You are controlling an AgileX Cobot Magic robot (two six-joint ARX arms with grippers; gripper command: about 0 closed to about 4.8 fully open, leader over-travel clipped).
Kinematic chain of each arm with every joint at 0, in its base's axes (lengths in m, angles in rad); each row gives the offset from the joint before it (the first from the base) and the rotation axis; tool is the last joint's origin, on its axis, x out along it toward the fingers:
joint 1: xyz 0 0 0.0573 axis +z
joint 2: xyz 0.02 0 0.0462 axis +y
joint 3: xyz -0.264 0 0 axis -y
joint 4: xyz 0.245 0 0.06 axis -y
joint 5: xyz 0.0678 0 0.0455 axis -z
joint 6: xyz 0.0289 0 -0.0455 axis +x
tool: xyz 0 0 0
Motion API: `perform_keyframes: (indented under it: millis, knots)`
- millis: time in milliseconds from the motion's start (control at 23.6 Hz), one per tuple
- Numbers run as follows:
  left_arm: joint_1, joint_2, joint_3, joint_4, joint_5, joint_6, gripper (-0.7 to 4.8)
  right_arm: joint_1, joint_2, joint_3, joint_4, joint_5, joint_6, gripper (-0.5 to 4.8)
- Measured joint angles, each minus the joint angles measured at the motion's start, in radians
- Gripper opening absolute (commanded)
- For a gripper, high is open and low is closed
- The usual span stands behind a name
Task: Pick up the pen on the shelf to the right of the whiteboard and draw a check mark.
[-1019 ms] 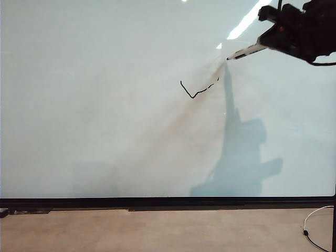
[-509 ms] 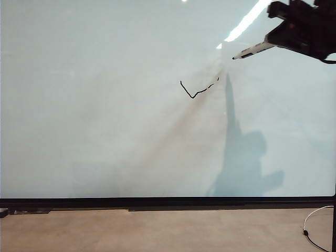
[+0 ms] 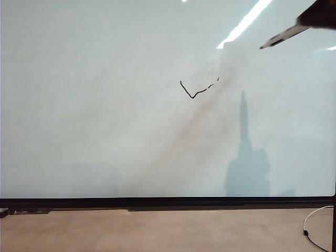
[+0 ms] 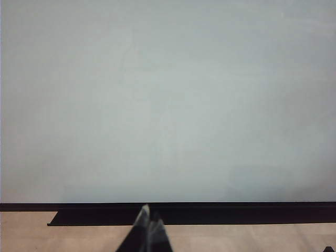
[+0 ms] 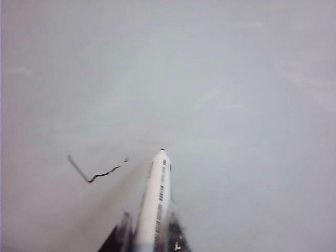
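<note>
At the lower left of the whiteboard point(image 3: 105, 131) the left gripper point(image 4: 148, 231) idles, its 2 fingers pressed together, the check mark point(image 3: 197, 89) sits mid-board already drawn, and top right the right gripper point(image 5: 149, 239) pinches the pen point(image 3: 281, 37) off the surface, so returning it looks next.

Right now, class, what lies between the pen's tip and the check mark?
Only bare whiteboard: in the exterior view nothing separates the pen, clamped in the right gripper, from the check mark.

Dark, tapering fingers point(image 4: 148, 239) on the left gripper point(image 4: 148, 219); right gripper point(image 5: 148, 231) fingers likewise dark, pale-edged.
</note>
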Motion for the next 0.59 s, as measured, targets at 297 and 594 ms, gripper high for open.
perform_keyframes:
  millis: [297, 594]
  knots:
    - [0.000, 0.000, 0.000, 0.000, 0.000, 0.000, -0.04, -0.034, -0.192, -0.056, -0.134, 0.017, -0.030, -0.05]
    - [0.000, 0.000, 0.000, 0.000, 0.000, 0.000, -0.05, -0.072, -0.304, -0.115, -0.201, 0.041, -0.039, -0.05]
